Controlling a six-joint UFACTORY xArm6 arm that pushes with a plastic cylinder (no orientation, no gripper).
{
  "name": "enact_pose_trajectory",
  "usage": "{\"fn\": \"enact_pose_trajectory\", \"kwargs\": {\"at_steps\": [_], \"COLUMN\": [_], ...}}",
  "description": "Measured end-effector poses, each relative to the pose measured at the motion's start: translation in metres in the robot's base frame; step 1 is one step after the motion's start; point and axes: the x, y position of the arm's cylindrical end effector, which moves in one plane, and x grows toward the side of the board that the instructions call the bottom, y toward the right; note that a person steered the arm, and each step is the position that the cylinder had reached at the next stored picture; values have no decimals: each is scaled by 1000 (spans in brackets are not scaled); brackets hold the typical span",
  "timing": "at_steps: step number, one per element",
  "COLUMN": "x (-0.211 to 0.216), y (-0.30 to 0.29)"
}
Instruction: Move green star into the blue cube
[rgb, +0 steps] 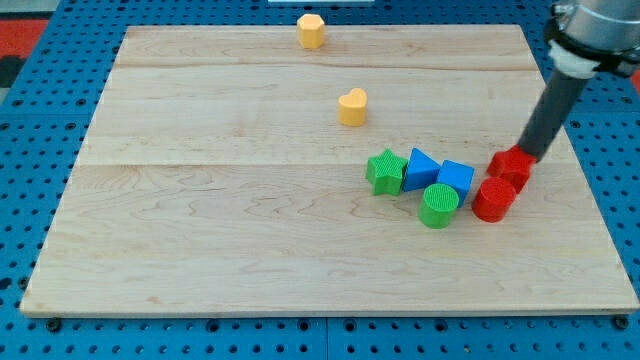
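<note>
The green star (385, 171) lies on the wooden board right of centre. Its right side touches a blue triangular block (421, 169). The blue cube (457, 177) sits just right of that block. A green cylinder (438, 205) stands below the two blue blocks. My tip (527, 154) is at the view's right, right at the top of a red block (511, 164), well to the right of the blue cube and the green star.
A red cylinder (493, 199) stands just below the red block, beside the blue cube. A yellow heart (352, 107) lies above the cluster. A yellow hexagonal block (311, 31) sits near the board's top edge (320, 27).
</note>
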Motion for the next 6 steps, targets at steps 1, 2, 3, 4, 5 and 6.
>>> {"fn": "enact_pose_trajectory", "kwargs": {"at_steps": [1, 2, 3, 4, 5, 6], "x": [38, 14, -35, -60, -6, 20], "y": [-48, -42, -87, -145, -166, -139]}}
